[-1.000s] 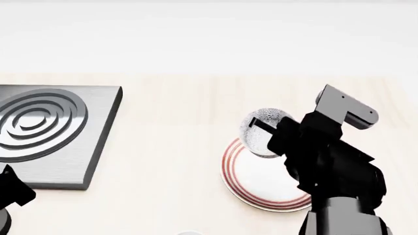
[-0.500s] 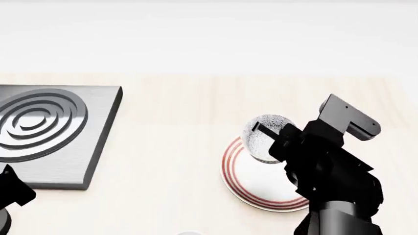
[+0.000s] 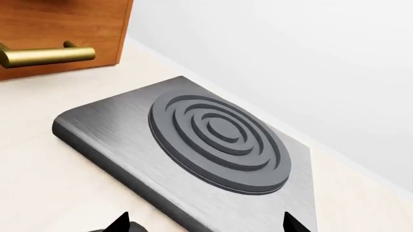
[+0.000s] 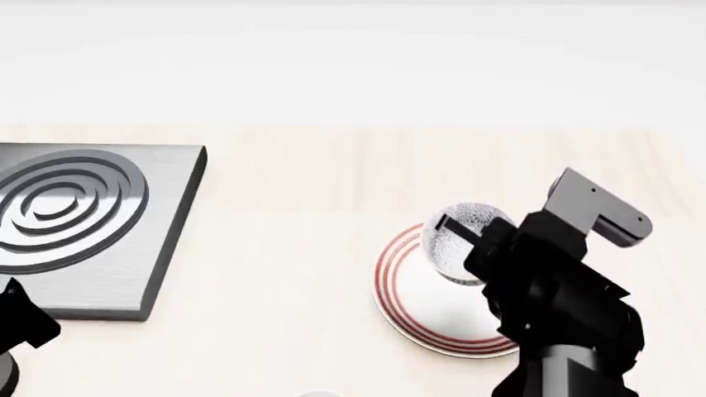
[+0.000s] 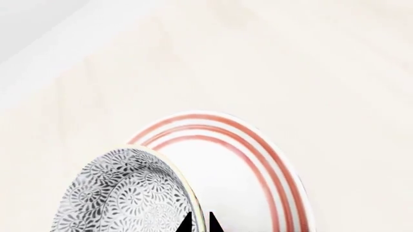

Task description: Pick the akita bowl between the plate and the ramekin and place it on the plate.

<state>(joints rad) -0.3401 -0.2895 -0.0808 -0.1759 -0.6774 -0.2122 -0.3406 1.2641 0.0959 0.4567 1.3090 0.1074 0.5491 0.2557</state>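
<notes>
The akita bowl (image 4: pixel 465 241) (image 5: pixel 125 195), white with a dense grey-black pattern, hangs over the far edge of the plate (image 4: pixel 425 308) (image 5: pixel 245 183), a flat white one with thin red rings. My right gripper (image 4: pixel 455 227) (image 5: pixel 199 223) is shut on the bowl's rim, one fingertip inside and one outside. My left gripper (image 3: pixel 205 223) is open near the stove plate's corner, only its two fingertips showing, nothing between them. The ramekin is out of view.
A grey stove plate (image 4: pixel 78 223) (image 3: pixel 219 140) with raised concentric rings lies on the pale wooden counter at the left. A wooden cabinet (image 3: pixel 61 34) with a brass handle (image 3: pixel 45 54) shows in the left wrist view. A white wall runs along the counter's back.
The right arm has carried the bowl nearer and slightly right, from beyond the plate's far edge to over the plate's rim. The left arm has not moved.
</notes>
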